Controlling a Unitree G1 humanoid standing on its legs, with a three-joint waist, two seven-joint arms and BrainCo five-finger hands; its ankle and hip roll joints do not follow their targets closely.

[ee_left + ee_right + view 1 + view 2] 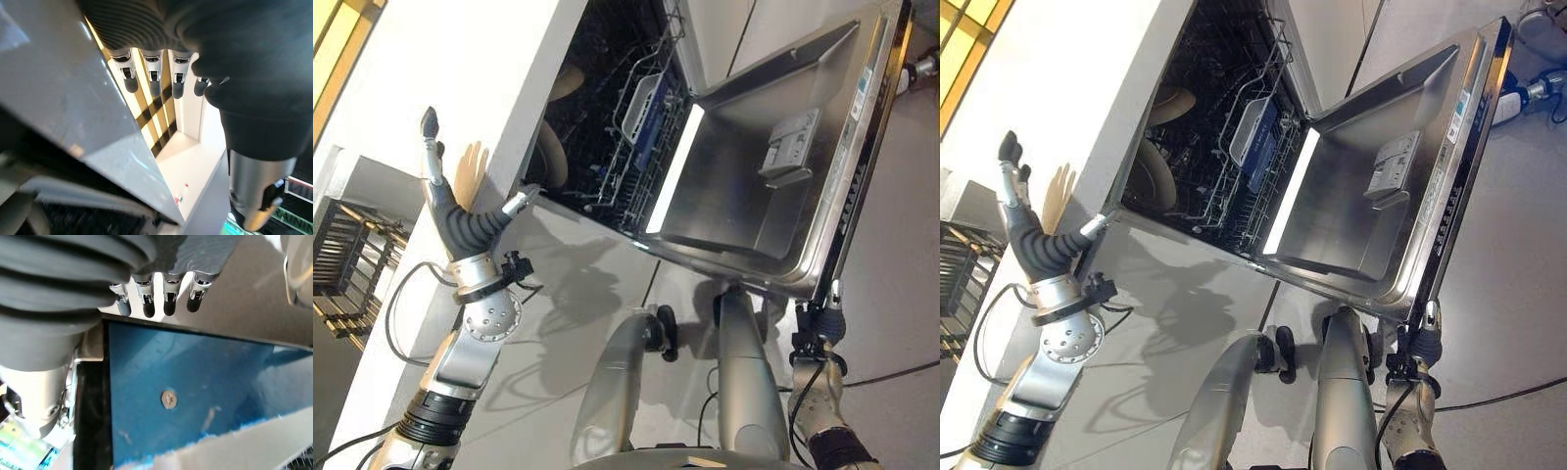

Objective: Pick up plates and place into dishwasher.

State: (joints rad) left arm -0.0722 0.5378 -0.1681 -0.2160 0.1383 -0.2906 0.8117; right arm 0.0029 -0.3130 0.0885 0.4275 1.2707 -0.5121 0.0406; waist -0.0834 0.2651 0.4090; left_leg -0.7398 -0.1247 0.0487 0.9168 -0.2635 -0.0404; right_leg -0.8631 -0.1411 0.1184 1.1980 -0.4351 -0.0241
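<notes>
At counter height, the left hand [460,220] reached out beside the white countertop, its fingers [152,73] straight and empty. Down at the dishwasher door [754,186], lowered and open, the right hand [1427,338] met the door's edge, fingers [168,298] extended. Plates [1151,176] stood in the rack [617,147] inside.

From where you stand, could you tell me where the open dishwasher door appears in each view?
Left eye view: the dishwasher door hangs open, centre right.
Right eye view: the same door, centre right.
Left wrist view: I cannot pick it out past the left hand.
Right wrist view: probably the steel surface beyond the right hand.
Shared landmark: the detergent dispenser on the door's inner face, in both eye views.
</notes>
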